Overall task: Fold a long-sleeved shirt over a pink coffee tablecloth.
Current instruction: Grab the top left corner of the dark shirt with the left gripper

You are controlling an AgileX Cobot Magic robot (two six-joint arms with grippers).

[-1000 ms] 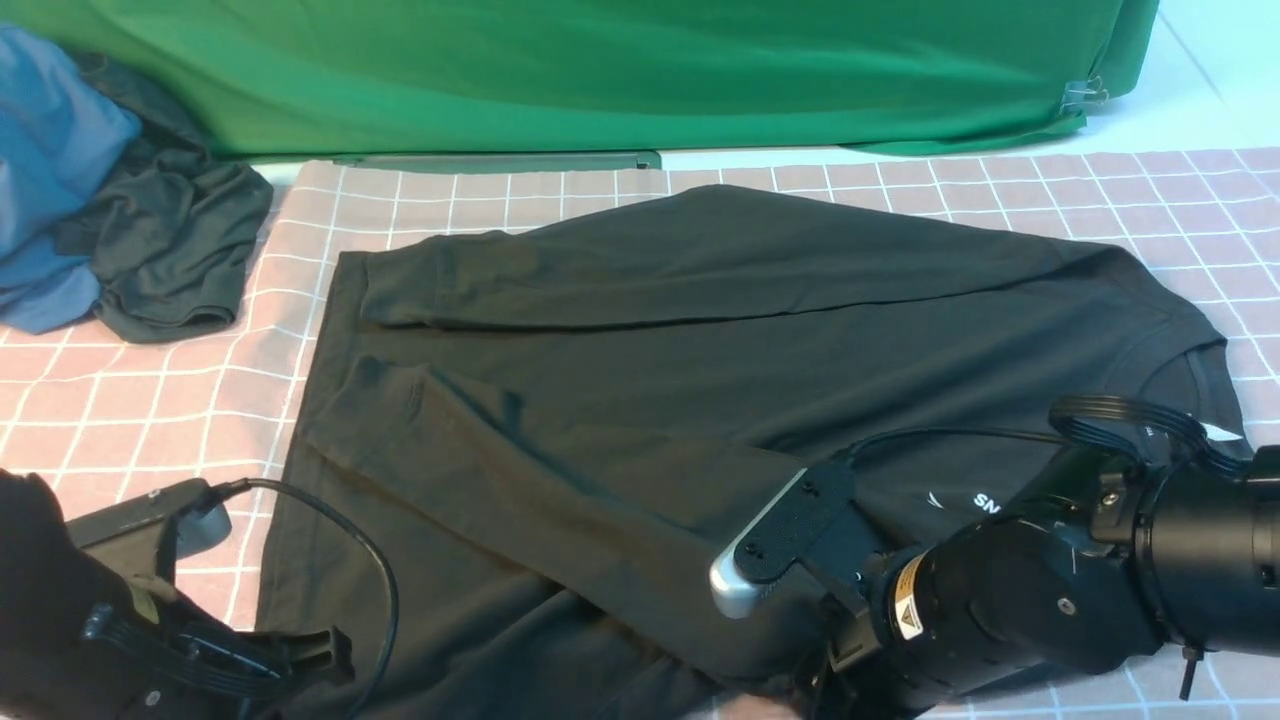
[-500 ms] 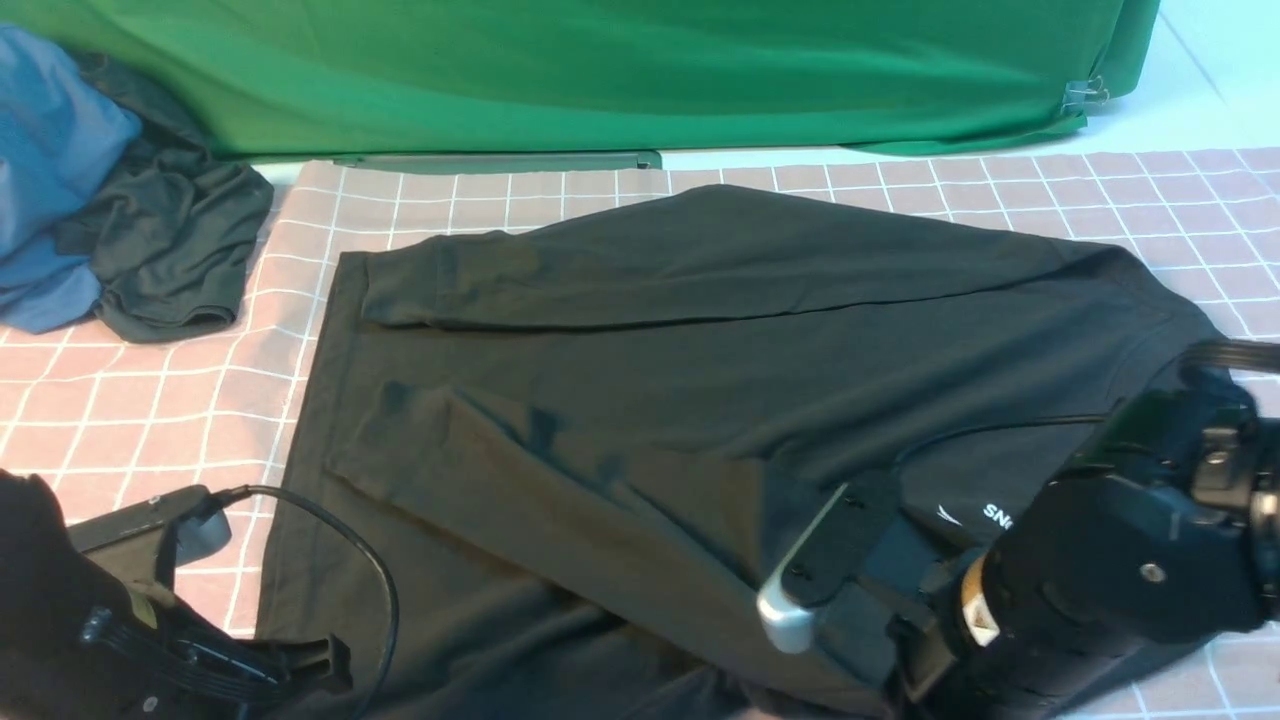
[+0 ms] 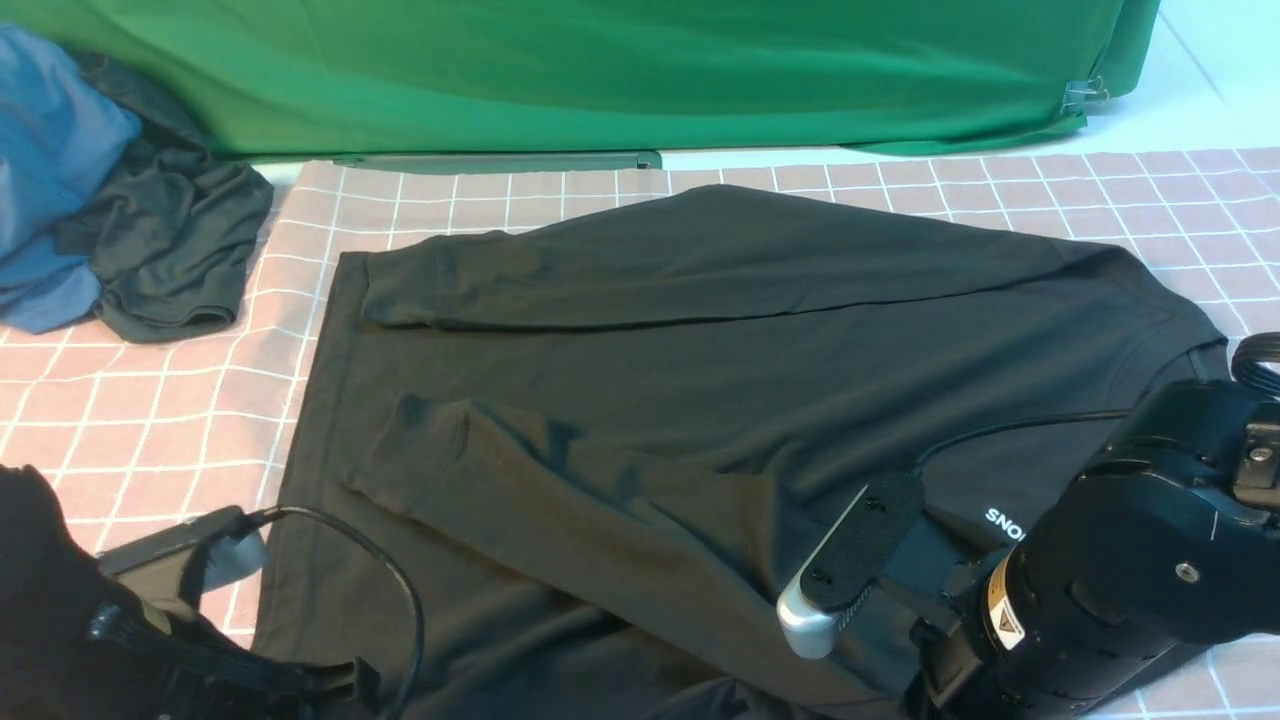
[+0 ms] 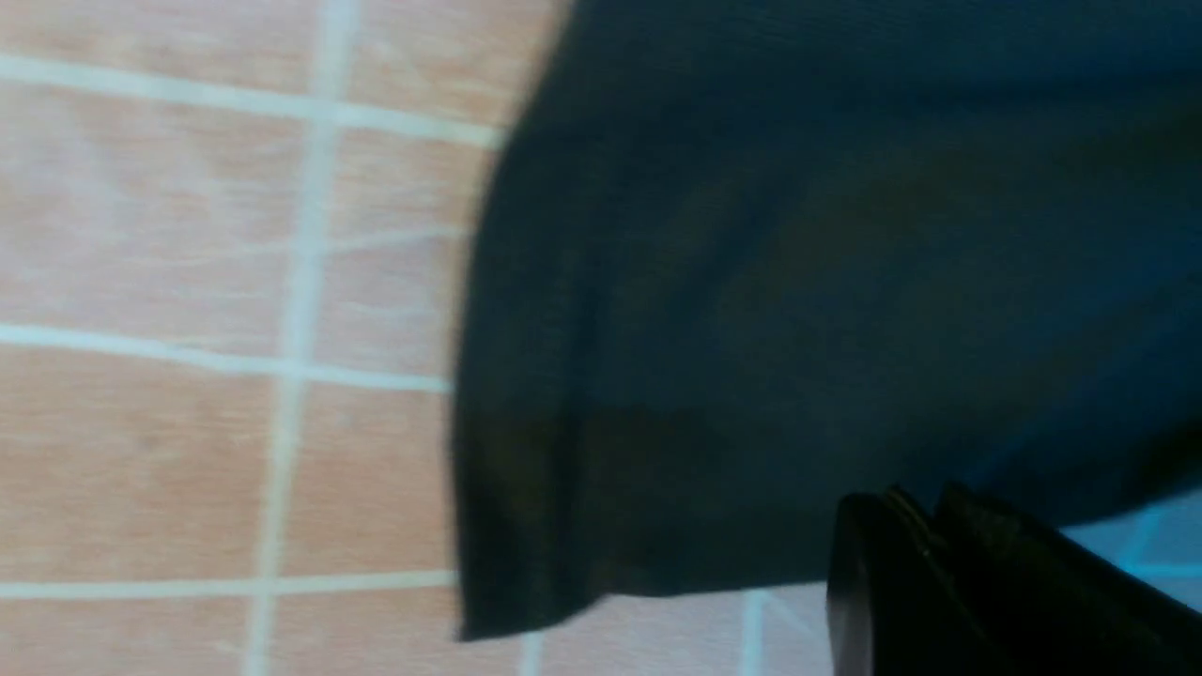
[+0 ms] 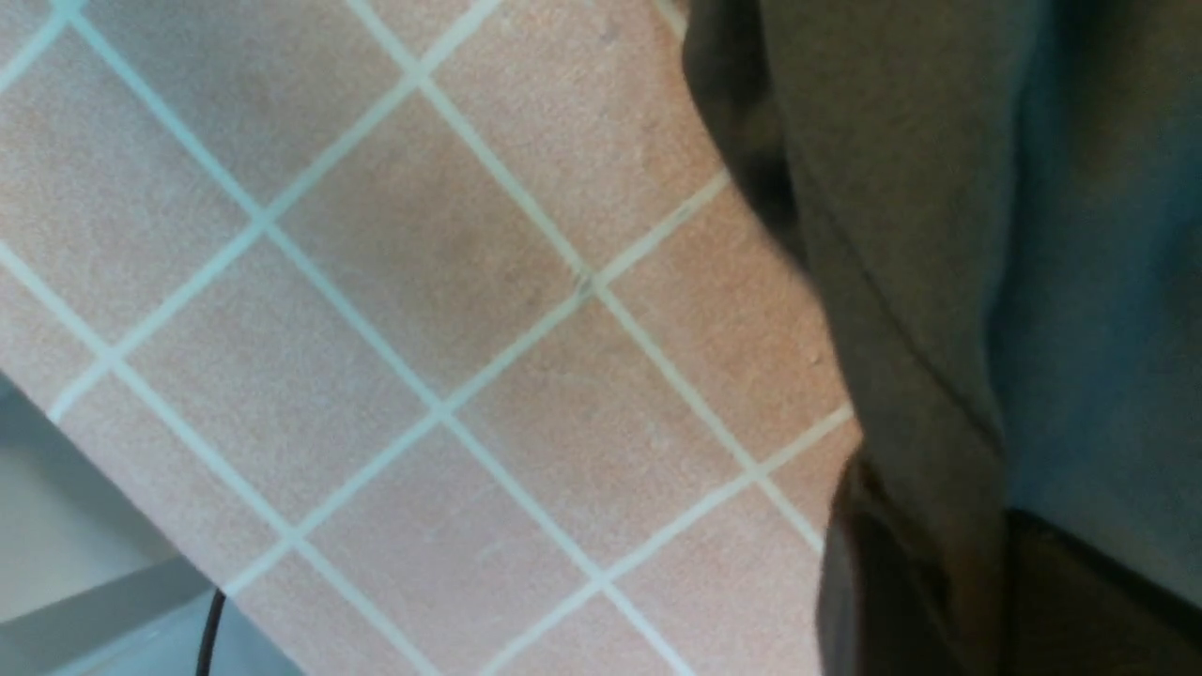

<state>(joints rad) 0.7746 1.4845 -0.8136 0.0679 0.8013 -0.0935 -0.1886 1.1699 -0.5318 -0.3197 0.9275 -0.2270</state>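
The long-sleeved shirt (image 3: 700, 330) lies spread on the pink coffee tablecloth (image 3: 150, 400), both sleeves folded across its body, and its white print (image 3: 1003, 523) shows beside my right arm (image 3: 1100, 580). Neither gripper shows in the front view; both are below the near edge. In the right wrist view my right gripper (image 5: 939, 526) is part open around a fold of the shirt (image 5: 939, 188) over the tablecloth (image 5: 423, 282). In the left wrist view my left gripper (image 4: 925, 507) has its fingers pressed together at the hem of the shirt (image 4: 798, 235), near its corner, above the tablecloth (image 4: 188, 422).
A blue garment (image 3: 50, 170) and a dark grey-green garment (image 3: 170, 240) are piled at the far left. A green cloth (image 3: 600, 70) hangs along the back. The table's grey near edge (image 5: 75, 582) shows past the tablecloth in the right wrist view.
My right arm has swung right and back toward the near edge, dragging the shirt's near sleeve and lower side with it. My left arm has shifted slightly right.
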